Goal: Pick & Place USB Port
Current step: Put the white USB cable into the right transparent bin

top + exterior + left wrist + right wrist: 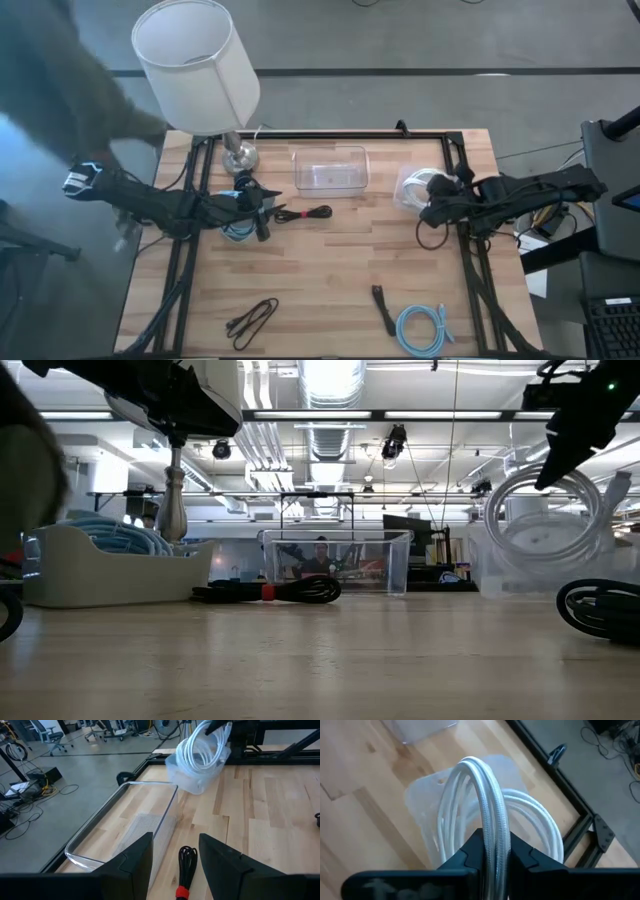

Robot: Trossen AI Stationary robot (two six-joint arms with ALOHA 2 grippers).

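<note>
Right gripper (492, 852) is clamped on a coiled white cable (490, 815), holding it up off the table at the right rear; in the low view the coil (545, 510) hangs clear of the wood beneath the dark gripper (575, 435). A clear plastic container stands on the table under the coil, and the wrist view shows the loops partly inside it. From above, the white cable (420, 185) and container sit just right of the clear bin (330, 168), at the tip of the right gripper (437, 208). The bin stands at rear centre of the table (340, 260); in the left wrist view its inside (125, 825) shows only bare bottom. Left gripper (262, 205) has its fingers apart, hovering at the left rear just beside the lamp base (239, 155), with nothing between the fingers (132, 865). Directly in front of it lies a bundled black cable with a red tie (305, 213), also seen in the left wrist view (186, 870) and the low view (270, 591). A blue cable (240, 230) sits in a pale tray under the left arm; the low view shows that tray (110, 575) with blue loops above its rim. At the front of the table: a loose black cable (252, 322) left, a short black strap-like piece (382, 308) centre, a coiled light-blue cable (425, 328) right. A further black cable (432, 238) loops below the right gripper. White lampshade (195, 65) covers the left rear corner.
</note>
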